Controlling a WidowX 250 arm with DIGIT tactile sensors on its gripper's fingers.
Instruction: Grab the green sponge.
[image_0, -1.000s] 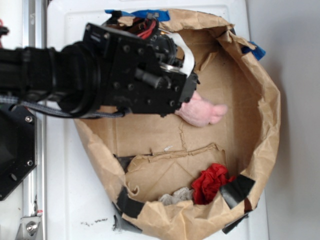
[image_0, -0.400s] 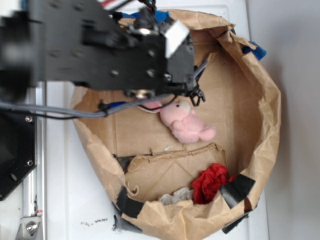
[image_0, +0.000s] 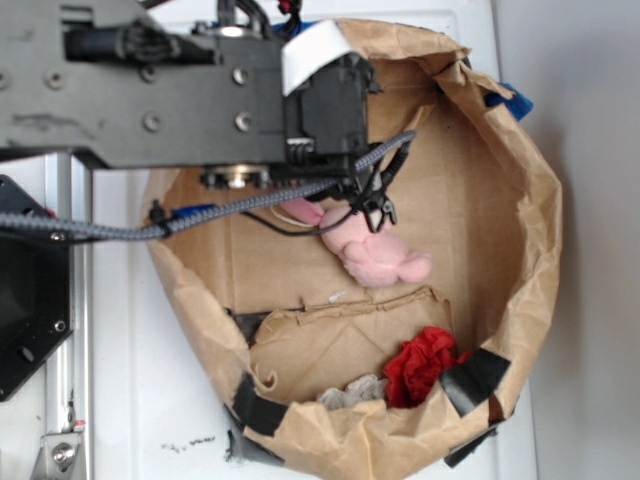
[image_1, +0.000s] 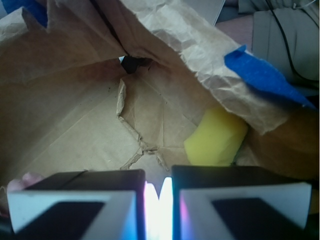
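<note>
White counter carries a brown paper bag lying open, with a pink bunny and red cloth inside; the arm hides the sponge.

From the wrist, the hand has its fingers nearly together, holding nothing. The green sponge, yellow foam face showing, sits just beyond, against the bag's wall. Grabbing remains undone.
</note>
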